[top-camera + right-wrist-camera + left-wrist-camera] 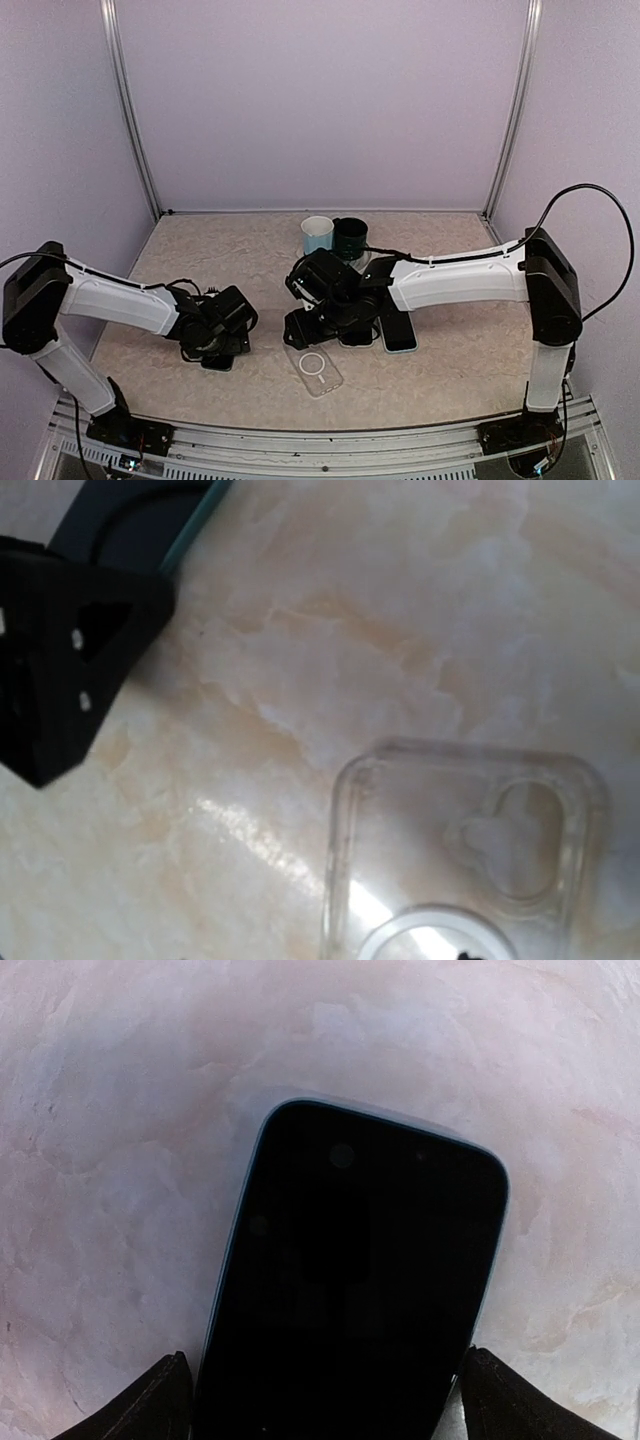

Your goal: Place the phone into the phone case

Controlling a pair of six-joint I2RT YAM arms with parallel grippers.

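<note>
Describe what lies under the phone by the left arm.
The phone lies flat on the marbled table. Its underside and the patch beneath are covered by its own body.

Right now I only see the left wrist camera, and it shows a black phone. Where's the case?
Observer: The clear phone case lies flat to the right of your phone, not touching it.
Operator: Is the other arm close to it?
Observer: Yes, the right pincer is at the case's far end.
Operator: Is anything else there?
Observer: A pale cup and a dark cup stand together at the back.
</note>
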